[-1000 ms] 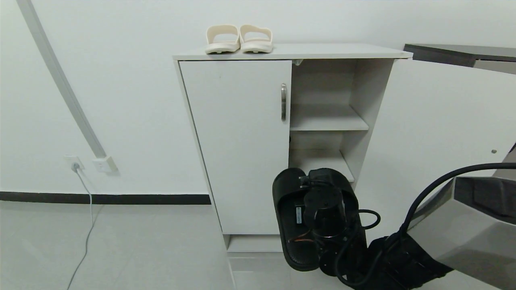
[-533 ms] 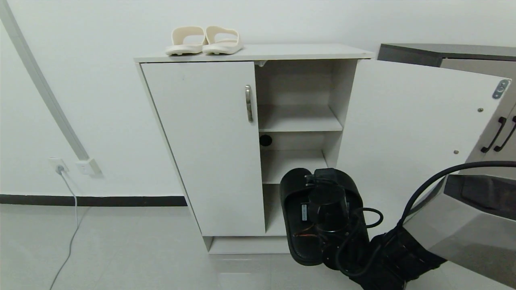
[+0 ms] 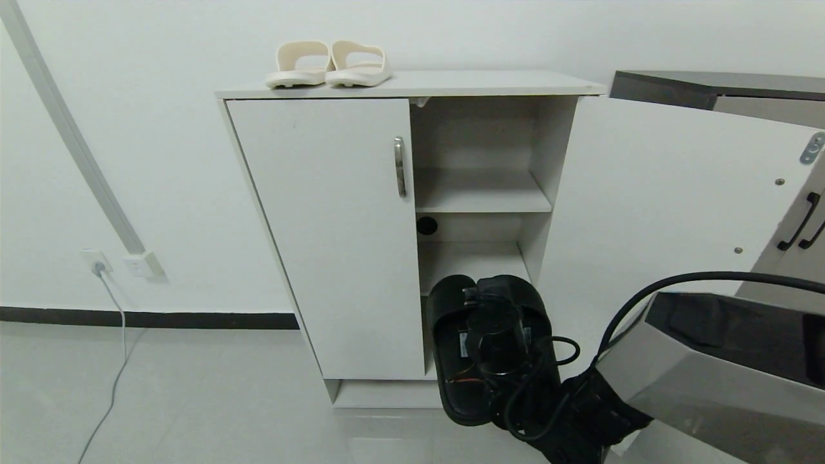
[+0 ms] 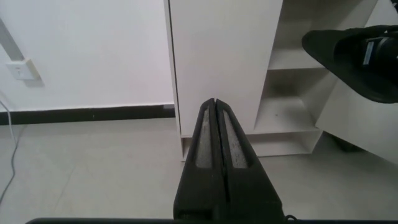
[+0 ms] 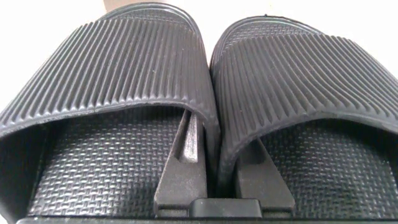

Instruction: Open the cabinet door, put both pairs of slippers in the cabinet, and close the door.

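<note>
A white cabinet (image 3: 341, 245) stands against the wall with its left door closed and its right door (image 3: 644, 206) swung wide open. Bare shelves (image 3: 480, 193) show in the open half. A cream pair of slippers (image 3: 329, 64) rests on the cabinet top. My right gripper (image 3: 491, 309) is shut on the black pair of slippers (image 3: 451, 309), held side by side in front of the lower open compartment. In the right wrist view its fingers (image 5: 186, 162) pinch the two inner strap walls of the black slippers (image 5: 124, 81) together. My left gripper (image 4: 215, 109) is shut on nothing, low over the floor and facing the cabinet (image 4: 217, 56).
A grey unit with black handles (image 3: 799, 222) stands behind the open door at the right. A wall socket with a hanging cable (image 3: 97, 264) is to the left. Bare tiled floor (image 3: 193, 412) stretches in front of the cabinet.
The head camera has shifted, so the cabinet sits further left in the picture. The right gripper with the black slippers has moved left, lining up with the open half.
</note>
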Available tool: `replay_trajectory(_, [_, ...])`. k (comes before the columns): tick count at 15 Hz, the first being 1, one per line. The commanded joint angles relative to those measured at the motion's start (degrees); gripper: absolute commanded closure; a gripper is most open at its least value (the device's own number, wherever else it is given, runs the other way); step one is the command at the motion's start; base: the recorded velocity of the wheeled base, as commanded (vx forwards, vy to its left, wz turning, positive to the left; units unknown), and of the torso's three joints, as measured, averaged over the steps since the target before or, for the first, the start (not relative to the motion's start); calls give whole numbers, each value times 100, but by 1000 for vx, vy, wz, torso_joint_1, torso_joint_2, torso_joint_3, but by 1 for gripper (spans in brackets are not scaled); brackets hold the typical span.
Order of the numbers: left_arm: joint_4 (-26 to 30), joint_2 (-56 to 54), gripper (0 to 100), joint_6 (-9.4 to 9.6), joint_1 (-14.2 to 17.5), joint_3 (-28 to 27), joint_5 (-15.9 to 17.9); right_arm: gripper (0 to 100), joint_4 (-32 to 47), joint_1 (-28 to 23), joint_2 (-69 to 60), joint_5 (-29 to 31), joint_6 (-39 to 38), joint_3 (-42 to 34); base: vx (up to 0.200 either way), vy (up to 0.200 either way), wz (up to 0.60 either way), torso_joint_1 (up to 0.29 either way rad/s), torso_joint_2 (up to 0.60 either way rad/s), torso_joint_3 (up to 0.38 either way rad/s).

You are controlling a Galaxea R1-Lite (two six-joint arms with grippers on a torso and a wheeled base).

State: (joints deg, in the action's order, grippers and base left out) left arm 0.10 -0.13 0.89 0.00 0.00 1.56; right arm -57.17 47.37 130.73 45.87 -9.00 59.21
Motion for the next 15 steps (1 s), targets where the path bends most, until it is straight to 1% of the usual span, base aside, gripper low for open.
replay_trajectory(1, [-1, 13, 100, -1, 9, 0, 2, 100, -92, -44, 330, 9, -6, 100, 0, 0, 0, 0, 0, 0])
replay_trajectory(4, [-1, 13, 100, -1, 0, 0, 2, 100, -356, -53, 585, -61, 3, 161, 0, 0, 0, 0, 0, 0])
replay_trajectory(6, [-1, 13, 100, -1, 0, 0, 2, 100, -567, -132, 699, -386, -6, 161, 0, 0, 0, 0, 0, 0])
replay_trajectory(13, [-1, 13, 100, 8, 9, 0, 11, 100, -804, -202, 901, -404, 12, 231, 0, 0, 0, 0, 0, 0])
replay_trajectory(15, [-1, 13, 100, 8, 0, 0, 11, 100, -813, -193, 901, -404, 12, 223, 0, 0, 0, 2, 0, -119])
